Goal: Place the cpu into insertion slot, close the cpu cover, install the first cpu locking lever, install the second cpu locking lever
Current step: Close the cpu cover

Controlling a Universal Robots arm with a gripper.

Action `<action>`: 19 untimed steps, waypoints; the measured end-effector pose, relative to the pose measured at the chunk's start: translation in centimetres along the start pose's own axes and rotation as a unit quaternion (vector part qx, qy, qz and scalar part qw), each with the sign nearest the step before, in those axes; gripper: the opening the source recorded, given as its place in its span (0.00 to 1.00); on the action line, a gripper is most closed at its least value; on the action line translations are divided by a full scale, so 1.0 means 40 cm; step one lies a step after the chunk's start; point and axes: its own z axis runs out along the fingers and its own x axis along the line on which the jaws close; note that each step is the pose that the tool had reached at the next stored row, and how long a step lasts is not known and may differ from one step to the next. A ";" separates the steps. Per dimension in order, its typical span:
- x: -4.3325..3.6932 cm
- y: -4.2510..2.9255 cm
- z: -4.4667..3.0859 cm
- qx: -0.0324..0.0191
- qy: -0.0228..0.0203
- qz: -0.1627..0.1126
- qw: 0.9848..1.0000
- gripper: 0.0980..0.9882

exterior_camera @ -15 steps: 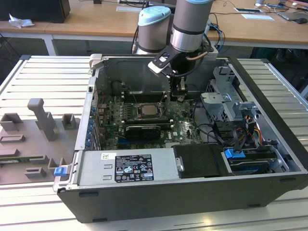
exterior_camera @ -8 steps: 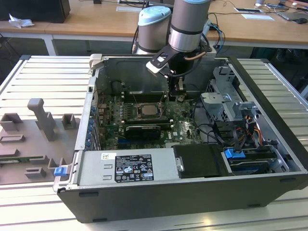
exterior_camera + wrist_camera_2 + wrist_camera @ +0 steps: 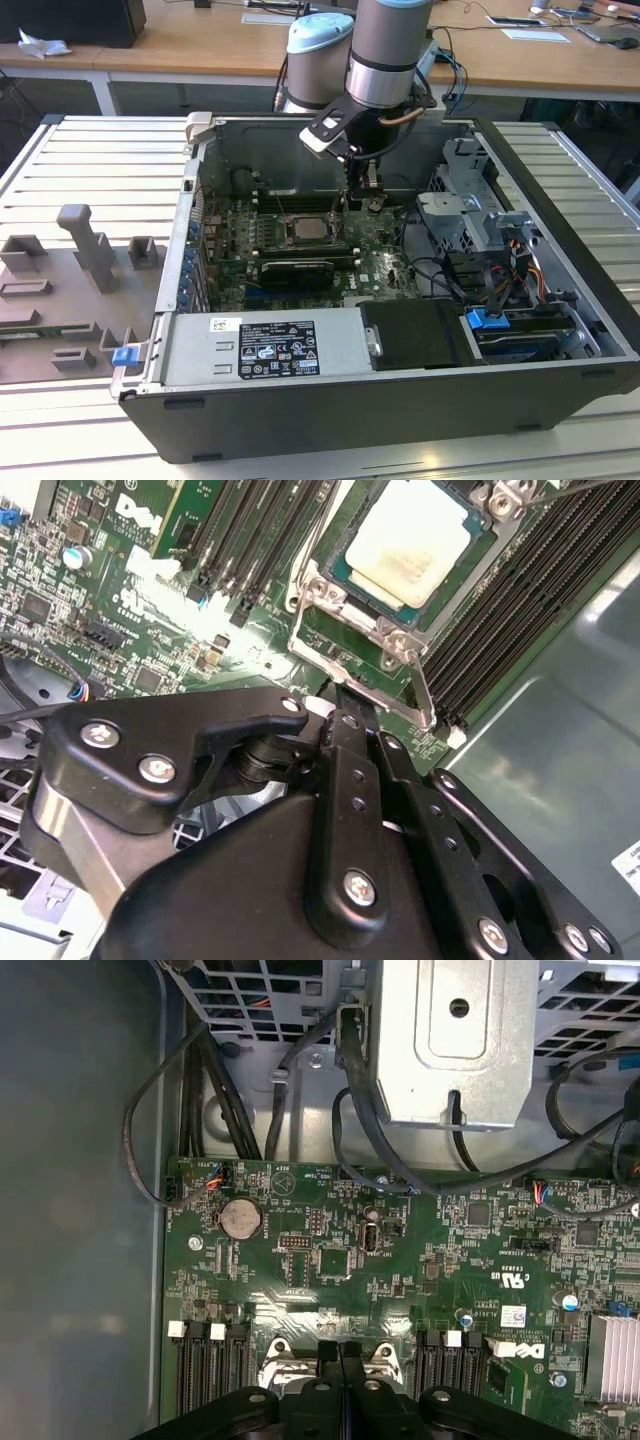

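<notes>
The cpu lies flat in the insertion slot, its pale metal top showing. The silvery cpu cover lies down around it. A thin metal locking lever runs along the socket's edge nearest my gripper. My gripper is shut, with its black fingertips pressed together just beside the socket frame; I cannot tell if they touch the lever. In the exterior view my gripper hangs over the green board just to the slot's right.
Long black memory slots flank the socket. A metal drive cage and black cables crowd the case toward the exterior view's right. The power supply fills the near side. A grey fixture stands outside the case.
</notes>
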 end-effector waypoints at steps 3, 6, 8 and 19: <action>0.001 -0.016 0.001 0.000 0.000 0.000 1.000 0.01; 0.001 -0.021 0.002 0.000 0.000 0.000 1.000 0.01; 0.001 -0.026 0.002 0.000 0.000 0.000 1.000 0.01; 0.003 -0.061 0.029 0.000 0.000 0.000 1.000 0.01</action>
